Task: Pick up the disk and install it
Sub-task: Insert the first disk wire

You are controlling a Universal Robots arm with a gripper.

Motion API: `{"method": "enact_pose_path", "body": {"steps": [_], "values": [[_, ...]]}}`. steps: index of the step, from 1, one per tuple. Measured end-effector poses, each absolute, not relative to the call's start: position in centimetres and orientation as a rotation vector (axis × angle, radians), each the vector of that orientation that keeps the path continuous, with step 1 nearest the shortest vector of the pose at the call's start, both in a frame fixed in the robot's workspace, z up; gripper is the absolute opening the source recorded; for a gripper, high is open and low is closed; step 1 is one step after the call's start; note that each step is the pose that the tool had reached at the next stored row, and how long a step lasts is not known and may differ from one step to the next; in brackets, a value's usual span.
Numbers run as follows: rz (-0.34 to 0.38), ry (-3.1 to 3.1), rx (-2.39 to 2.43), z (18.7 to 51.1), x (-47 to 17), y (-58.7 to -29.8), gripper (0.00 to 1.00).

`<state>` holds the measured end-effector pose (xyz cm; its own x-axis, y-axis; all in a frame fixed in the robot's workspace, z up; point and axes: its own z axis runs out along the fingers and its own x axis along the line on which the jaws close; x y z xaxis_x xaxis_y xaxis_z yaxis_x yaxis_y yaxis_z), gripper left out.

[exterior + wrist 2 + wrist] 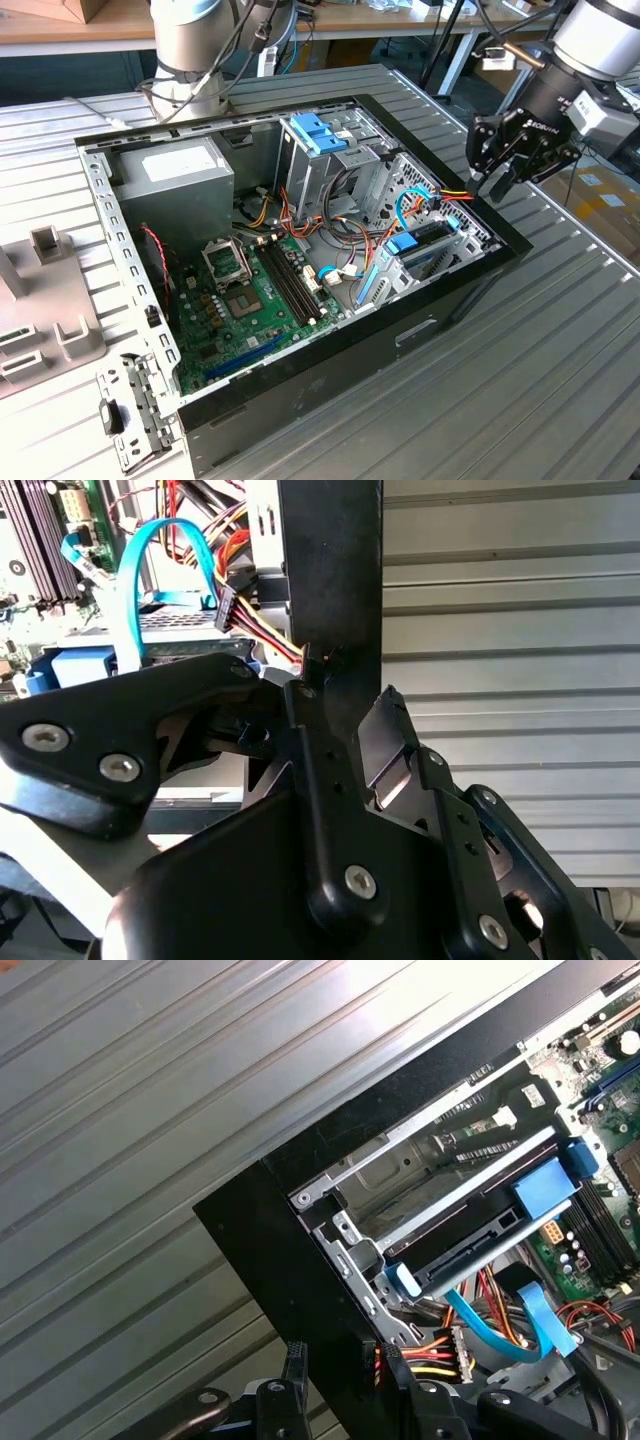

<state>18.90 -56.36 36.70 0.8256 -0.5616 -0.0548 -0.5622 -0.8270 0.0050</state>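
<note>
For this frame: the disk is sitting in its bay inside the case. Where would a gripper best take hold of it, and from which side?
Probably by the blue end piece of the disk, coming from above through the open side of the case. The disk lies flat in the bay with metal rails along its long edges, so those sides look blocked. The gripper is above the case corner.

An open black computer case lies on a ribbed metal table, with a green motherboard on its floor and a grey power-supply box in one corner. A metal cage with a light-blue plastic top stands beside red, yellow and blue cables; a grey bracket lies outside the case
</note>
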Motion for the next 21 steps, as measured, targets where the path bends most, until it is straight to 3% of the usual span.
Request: {"method": "enact_pose_path", "body": {"steps": [7,11,21], "values": [[0.084,0.92,-2.991,36.62,18.9,-56.36,0.4],[0.084,0.92,-2.991,36.63,18.9,-56.36,0.17],[0.084,0.92,-2.991,36.62,18.9,-56.36,0.17]]}}
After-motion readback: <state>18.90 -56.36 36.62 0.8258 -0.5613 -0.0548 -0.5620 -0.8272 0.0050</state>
